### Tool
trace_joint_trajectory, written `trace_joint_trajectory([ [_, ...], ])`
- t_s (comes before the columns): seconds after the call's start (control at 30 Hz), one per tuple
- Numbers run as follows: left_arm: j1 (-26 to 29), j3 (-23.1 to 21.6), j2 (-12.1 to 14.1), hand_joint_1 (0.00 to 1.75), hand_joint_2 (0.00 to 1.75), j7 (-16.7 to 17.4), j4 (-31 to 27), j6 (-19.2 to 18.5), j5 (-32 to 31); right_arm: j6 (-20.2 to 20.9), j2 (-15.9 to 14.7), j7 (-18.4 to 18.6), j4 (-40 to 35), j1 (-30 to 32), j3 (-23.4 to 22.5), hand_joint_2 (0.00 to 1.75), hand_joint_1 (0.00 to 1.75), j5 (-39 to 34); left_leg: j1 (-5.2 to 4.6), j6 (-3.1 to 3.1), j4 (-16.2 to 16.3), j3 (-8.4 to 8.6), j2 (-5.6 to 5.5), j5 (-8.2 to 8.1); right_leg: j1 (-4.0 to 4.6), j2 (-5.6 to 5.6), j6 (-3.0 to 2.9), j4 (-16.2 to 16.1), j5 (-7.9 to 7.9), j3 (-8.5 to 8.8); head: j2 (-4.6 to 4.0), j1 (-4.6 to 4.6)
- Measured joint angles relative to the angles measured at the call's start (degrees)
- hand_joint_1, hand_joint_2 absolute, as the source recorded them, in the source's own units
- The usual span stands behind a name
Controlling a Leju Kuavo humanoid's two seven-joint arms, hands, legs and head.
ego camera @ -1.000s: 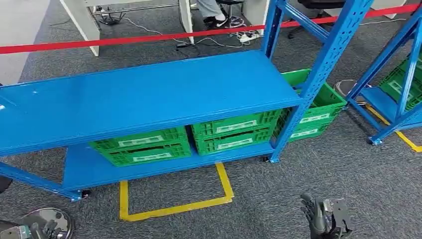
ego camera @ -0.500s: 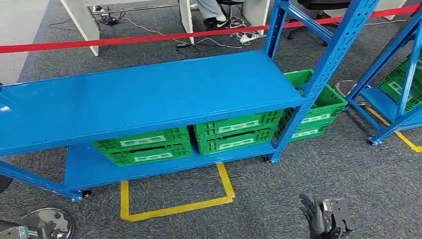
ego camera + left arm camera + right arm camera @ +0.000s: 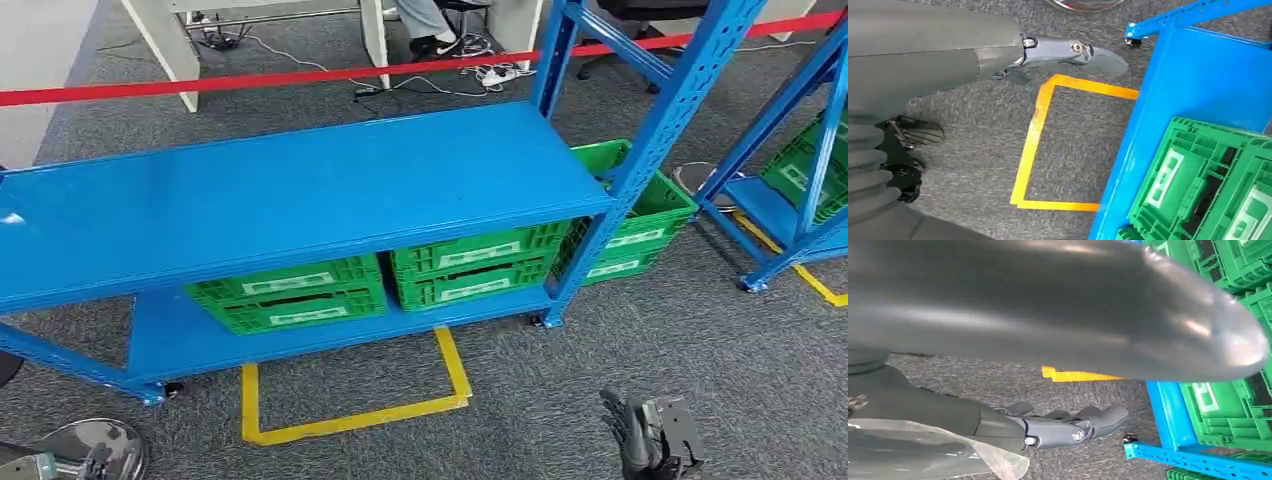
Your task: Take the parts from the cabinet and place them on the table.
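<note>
The blue cabinet rack [image 3: 300, 190] stands ahead with a bare upper shelf. Two stacks of green crates [image 3: 290, 295] [image 3: 470, 265] sit side by side on its lower shelf, and that upper shelf hides what is in them. My right hand [image 3: 650, 445] hangs low over the carpet at the lower right, fingers apart and holding nothing. My left hand [image 3: 60, 465] sits at the lower left edge. In the left wrist view the left hand [image 3: 1068, 50] has its thumb stretched out over the carpet, apart from the green crate [image 3: 1198, 190]. The right wrist view shows the right hand [image 3: 1063, 427] bare.
A third stack of green crates [image 3: 640, 215] sits behind the rack's right upright. A second blue rack [image 3: 790, 190] stands at the right. Yellow floor tape [image 3: 350, 415] marks a square before the rack. A red barrier tape [image 3: 300, 75] runs behind. A round metal base [image 3: 95, 445] lies at the lower left.
The picture has shifted slightly. My right hand sits almost where it was in the picture; both hands still hold nothing.
</note>
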Motion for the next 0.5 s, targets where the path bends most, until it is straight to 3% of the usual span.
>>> trace_joint_trajectory([
  [0.07, 0.0, -0.1, 0.1, 0.0, 1.75, -0.2, 0.0, 0.0, 0.0, 0.0, 0.0, 0.0, 0.0, -0.1, 0.0, 0.0, 0.0, 0.1, 0.03, 0.58, -0.8, 0.13, -0.01, 0.35, 0.11, -0.12, 0.53, -0.7, 0.23, 0.45, 0.0, -0.09],
  [0.1, 0.0, -0.1, 0.1, 0.0, 1.75, -0.2, 0.0, 0.0, 0.0, 0.0, 0.0, 0.0, 0.0, -0.1, -0.1, 0.0, 0.0, 0.1, 0.7, 0.74, -2.1, 0.94, 0.05, 1.11, 0.09, -0.23, 0.61, -0.3, -0.22, 0.1, 0.0, 0.07],
  [0.13, -0.1, -0.2, 0.1, 0.0, 1.75, -0.3, 0.0, 0.0, 0.0, 0.0, 0.0, -0.1, 0.0, -0.1, -0.1, 0.0, 0.0, 0.2, 0.7, 1.07, -2.5, 1.19, -0.02, 1.32, 0.27, -0.27, 0.74, 1.2, -1.51, -0.61, 0.0, 0.2],
  [0.23, 0.0, -0.4, 0.1, 0.0, 1.75, -0.4, 0.1, 0.0, 0.2, 0.0, 0.0, -0.1, 0.0, -0.2, -0.2, 0.0, 0.0, 0.3, 0.67, 1.15, -2.4, 1.0, -0.08, 1.31, 0.08, -0.29, 1.17, 14.0, -7.5, -6.8, 0.0, 0.15],
  [0.27, 0.0, -0.5, 0.1, 0.0, 1.75, -0.4, 0.1, 0.0, 0.2, 0.0, 0.0, -0.1, 0.1, -0.1, -0.3, 0.0, 0.0, 0.3, 0.66, 1.13, -2.4, 0.99, -0.23, 1.3, 0.07, -0.3, 1.32, 16.4, -7.84, -8.1, 0.0, 0.2],
  [0.3, 0.0, -0.5, 0.1, 0.0, 1.75, -0.4, 0.2, 0.0, 0.2, 0.0, 0.0, -0.1, 0.1, 0.0, -0.3, 0.0, 0.0, 0.3, 0.69, 1.03, -2.3, 1.06, -0.5, 1.24, 0.03, -0.3, 1.44, 16.0, -6.78, -8.02, 0.0, 0.2],
  [0.33, 0.0, -0.5, 0.1, 0.0, 1.75, -0.4, 0.2, 0.0, 0.3, 0.0, 0.0, -0.1, 0.1, 0.0, -0.4, 0.0, 0.0, 0.3, 0.76, 0.89, -2.3, 1.13, -0.83, 1.15, -0.06, -0.29, 1.55, 13.0, -4.56, -6.65, 0.0, 0.2],
  [0.4, -0.1, -0.6, 0.1, 0.0, 1.75, -0.5, 0.2, 0.1, 0.4, 0.0, 0.0, 0.0, 0.1, -0.1, -0.5, 0.0, 0.0, 0.5, 1.02, 0.22, -1.7, 1.27, -1.49, 0.72, -0.4, 0.44, 1.65, 2.2, 0.75, -1.16, 0.0, 0.22],
  [0.43, -0.1, -0.6, 0.1, 0.0, 1.75, -0.5, 0.2, 0.1, 0.5, 0.0, 0.0, 0.0, 0.2, -0.2, -0.5, 0.0, 0.0, 0.6, 0.9, -0.24, -1.4, 1.01, -1.72, 0.49, -0.47, 2.23, 1.62, 0.1, -0.6, 0.22, 0.0, 0.26],
  [0.47, -0.2, -0.6, 0.2, 0.0, 1.75, -0.5, 0.2, 0.2, 0.5, 0.1, 0.0, 0.0, 0.2, -0.2, -0.5, 0.0, 0.0, 0.6, 0.7, -0.57, -0.6, 0.65, -2.07, 0.25, -0.42, 1.95, 0.8, -0.4, -0.26, 0.69, 0.0, 0.13],
  [0.5, -0.2, -0.7, 0.2, 0.0, 1.75, -0.5, 0.2, 0.2, 0.5, 0.1, 0.0, 0.0, 0.2, -0.1, -0.5, 0.0, 0.0, 0.6, 0.74, -0.76, -0.7, 0.48, -2.3, 0.46, -0.3, 1.35, 0.37, -0.1, -0.23, 0.44, 0.0, 0.0],
])
